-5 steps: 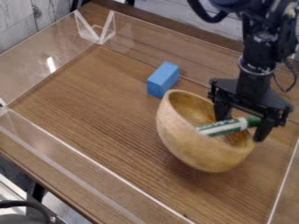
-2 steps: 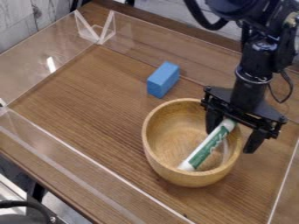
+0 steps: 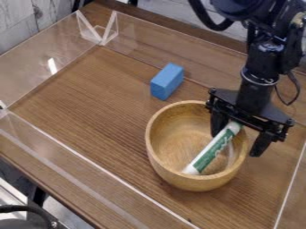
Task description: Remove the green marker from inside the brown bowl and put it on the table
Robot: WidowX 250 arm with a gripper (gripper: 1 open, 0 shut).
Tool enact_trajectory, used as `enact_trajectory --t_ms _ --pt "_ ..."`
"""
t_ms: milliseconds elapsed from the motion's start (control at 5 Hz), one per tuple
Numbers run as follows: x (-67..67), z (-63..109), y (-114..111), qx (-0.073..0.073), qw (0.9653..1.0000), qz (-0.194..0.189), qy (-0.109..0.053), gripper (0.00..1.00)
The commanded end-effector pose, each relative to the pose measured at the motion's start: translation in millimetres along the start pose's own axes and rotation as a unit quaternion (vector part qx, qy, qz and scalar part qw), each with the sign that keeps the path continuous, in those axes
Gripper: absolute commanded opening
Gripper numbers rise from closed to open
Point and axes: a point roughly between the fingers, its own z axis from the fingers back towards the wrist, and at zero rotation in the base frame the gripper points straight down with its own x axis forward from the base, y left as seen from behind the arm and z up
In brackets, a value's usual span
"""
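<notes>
The hand [image 3: 248, 127] hangs spread wide over the brown bowl's [image 3: 167, 152] far rim, the green marker [image 3: 216, 150] lying slanted inside against the wall, so the pinch wants to straddle the barrel squarely, then lift clear toward the table [image 3: 84, 98].

The far end of the green marker [image 3: 216, 149] is hidden behind the gripper [image 3: 246, 134]. The arm [image 3: 266, 36] is cut off by the top edge. The marker's print cannot be read.
</notes>
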Motion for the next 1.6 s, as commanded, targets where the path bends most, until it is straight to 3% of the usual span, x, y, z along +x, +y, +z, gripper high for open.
enact_trajectory --t_ms 0,1400 --pt "6.9 17.8 -6 -0.012 0.9994 -0.003 -0.033 1.0" --pt "-6.4 -10.2 -1 -0.004 0.9997 0.014 -0.02 1.0"
